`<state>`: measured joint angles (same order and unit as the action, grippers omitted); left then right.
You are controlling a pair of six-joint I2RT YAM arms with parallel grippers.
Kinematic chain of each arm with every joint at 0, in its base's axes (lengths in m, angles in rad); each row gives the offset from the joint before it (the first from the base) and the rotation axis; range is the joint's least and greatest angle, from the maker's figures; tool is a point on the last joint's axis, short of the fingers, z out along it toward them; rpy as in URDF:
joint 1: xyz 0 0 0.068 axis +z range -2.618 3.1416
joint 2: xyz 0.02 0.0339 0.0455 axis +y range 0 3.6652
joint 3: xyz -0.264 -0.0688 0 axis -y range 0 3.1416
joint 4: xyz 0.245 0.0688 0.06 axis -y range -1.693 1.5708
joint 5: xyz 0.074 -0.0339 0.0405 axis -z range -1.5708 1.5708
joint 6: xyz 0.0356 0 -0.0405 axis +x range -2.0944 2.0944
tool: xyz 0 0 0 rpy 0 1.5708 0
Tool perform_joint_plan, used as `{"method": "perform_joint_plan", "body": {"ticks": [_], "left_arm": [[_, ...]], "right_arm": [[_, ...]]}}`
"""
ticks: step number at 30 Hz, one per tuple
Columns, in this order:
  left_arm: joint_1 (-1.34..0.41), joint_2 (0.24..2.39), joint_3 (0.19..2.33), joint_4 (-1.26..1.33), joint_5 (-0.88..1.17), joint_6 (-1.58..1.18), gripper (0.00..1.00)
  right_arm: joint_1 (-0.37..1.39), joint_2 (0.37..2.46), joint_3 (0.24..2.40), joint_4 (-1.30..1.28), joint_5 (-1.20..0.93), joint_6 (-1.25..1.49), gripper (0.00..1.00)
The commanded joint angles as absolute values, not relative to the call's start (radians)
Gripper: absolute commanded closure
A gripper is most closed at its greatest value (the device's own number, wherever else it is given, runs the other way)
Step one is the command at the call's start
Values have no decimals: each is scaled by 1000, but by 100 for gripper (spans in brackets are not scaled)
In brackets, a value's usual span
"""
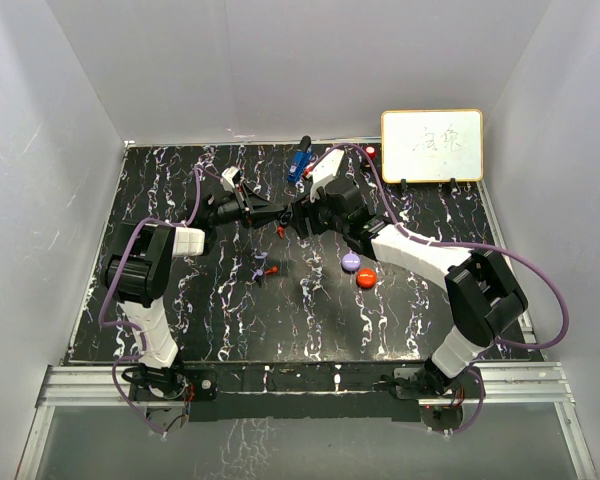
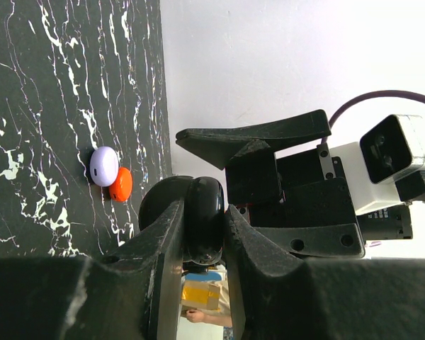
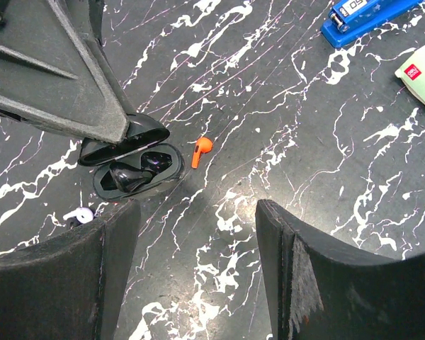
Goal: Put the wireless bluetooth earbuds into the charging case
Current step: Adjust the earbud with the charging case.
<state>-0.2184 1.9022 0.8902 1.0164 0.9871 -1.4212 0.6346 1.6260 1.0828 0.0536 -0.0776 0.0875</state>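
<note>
Near frame centre, your left tool (image 2: pixel 202 234) is pinching the black case (image 3: pixel 138 166); your right tool (image 3: pixel 198 234), hovering half-open and empty, is well clear of the red earbud (image 3: pixel 201 150) on the table.

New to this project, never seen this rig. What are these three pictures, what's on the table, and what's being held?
Two robot arms are bolted at the near edge of a black marbled table.

The top view looks down from above and behind them. The other two come from cameras on each wrist, so the dark shapes at the bottom of those are each arm's own fingers.

The left end effector is shut on a glossy black open charging case, holding it above the table. The right end effector is open and empty, above a small orange-red stemmed earbud.

Also lying there: a round lilac case touching a round orange-red case, more small earbuds, a blue gadget and a whiteboard.
</note>
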Motion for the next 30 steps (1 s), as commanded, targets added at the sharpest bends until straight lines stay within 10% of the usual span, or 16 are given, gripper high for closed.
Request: {"method": "perform_joint_plan", "body": {"ticks": [1, 30], "left_arm": [[-222, 1841, 904, 1018, 999, -1411, 100], [-223, 1851, 884, 994, 1000, -1382, 100]], "right_arm": [[637, 1619, 1133, 107, -82, 89, 36], [636, 1626, 1150, 93, -67, 79, 36]]}}
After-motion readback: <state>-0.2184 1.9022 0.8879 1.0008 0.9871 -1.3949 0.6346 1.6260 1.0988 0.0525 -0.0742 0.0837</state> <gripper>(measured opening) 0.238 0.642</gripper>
